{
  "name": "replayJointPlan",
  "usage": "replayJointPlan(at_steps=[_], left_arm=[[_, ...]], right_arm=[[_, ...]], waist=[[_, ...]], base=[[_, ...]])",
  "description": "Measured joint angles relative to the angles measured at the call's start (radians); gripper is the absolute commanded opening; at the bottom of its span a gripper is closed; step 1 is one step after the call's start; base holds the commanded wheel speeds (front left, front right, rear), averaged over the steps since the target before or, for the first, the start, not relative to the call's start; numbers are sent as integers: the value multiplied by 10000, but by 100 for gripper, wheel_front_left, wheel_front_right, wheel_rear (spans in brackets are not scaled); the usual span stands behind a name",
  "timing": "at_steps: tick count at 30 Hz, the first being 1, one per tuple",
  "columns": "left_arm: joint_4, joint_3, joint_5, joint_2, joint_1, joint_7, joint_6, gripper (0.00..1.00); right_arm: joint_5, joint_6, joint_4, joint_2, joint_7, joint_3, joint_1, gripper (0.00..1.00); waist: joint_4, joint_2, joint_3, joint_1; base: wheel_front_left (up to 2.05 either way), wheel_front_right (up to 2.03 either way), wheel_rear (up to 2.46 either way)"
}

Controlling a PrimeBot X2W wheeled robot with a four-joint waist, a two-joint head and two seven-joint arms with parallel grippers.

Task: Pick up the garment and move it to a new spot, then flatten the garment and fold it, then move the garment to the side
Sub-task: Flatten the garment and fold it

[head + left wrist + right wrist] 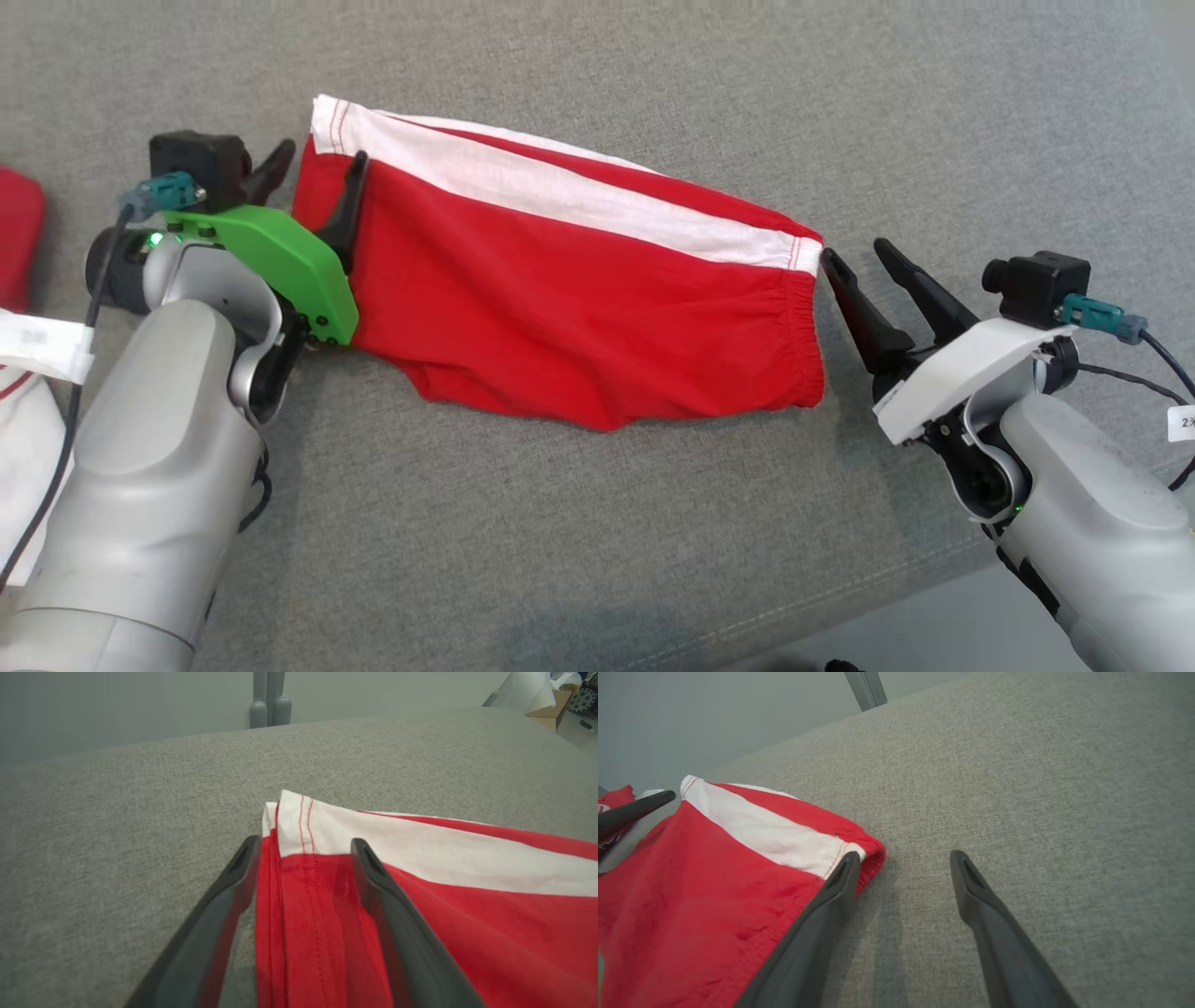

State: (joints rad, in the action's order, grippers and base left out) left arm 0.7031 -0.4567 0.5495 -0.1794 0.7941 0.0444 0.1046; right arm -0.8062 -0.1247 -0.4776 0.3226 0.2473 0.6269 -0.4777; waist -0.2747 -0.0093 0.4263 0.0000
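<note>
The right hand [904, 858] hovers low with its two dark fingers spread wide apart. The left-side fingertip [847, 865] sits at the gathered corner of a red garment [714, 896], right where its white stripe [761, 833] ends; the other fingertip [962, 865] is over bare grey fabric surface [1017, 788]. The garment lies spread across the lower left. At its far end, a lone dark finger [637, 808] of the other arm reaches in from the left edge.

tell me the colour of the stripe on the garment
White stripe on the red garment; head view shows it best.
</note>
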Motion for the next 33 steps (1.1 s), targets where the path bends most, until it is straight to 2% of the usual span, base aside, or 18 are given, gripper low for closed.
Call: replayJointPlan(at_steps=[10,20,21,22,23,24,25,33], left_arm=[[834,-25,619,293,-681,-798,21,100],[1256,59,1235,663,-746,-1327,102,100],[1281,81,1258,675,-746,-1331,102,82],[1302,121,1289,694,-746,-1331,104,45],[1323,163,1344,708,-746,-1335,104,30],[1340,186,1367,717,-747,-1340,104,25],[1375,213,1373,731,-753,-1346,104,0],[1569,307,1774,1035,-1160,-1218,148,0]], right_arm=[[-48,0,25,-40,2,-150,281,100],[-148,0,44,-31,2,-353,589,100],[-148,0,71,-35,2,-380,590,100],[-148,0,105,-38,4,-405,590,100],[-146,0,136,-42,6,-424,590,100],[-146,0,165,-46,17,-443,590,100],[-146,0,186,-48,17,-487,595,100],[-148,0,224,0,19,-846,1022,100]], waist=[[168,0,-837,0],[127,0,-995,0],[126,-1,-1005,0],[127,0,-1015,0],[128,0,-1026,0],[132,0,-1039,0],[142,0,-1056,0],[434,0,-1302,0]], base=[[0,0,0],[0,0,0],[0,0,0],[0,0,0],[0,0,0],[0,0,0],[0,0,0],[0,0,0]])
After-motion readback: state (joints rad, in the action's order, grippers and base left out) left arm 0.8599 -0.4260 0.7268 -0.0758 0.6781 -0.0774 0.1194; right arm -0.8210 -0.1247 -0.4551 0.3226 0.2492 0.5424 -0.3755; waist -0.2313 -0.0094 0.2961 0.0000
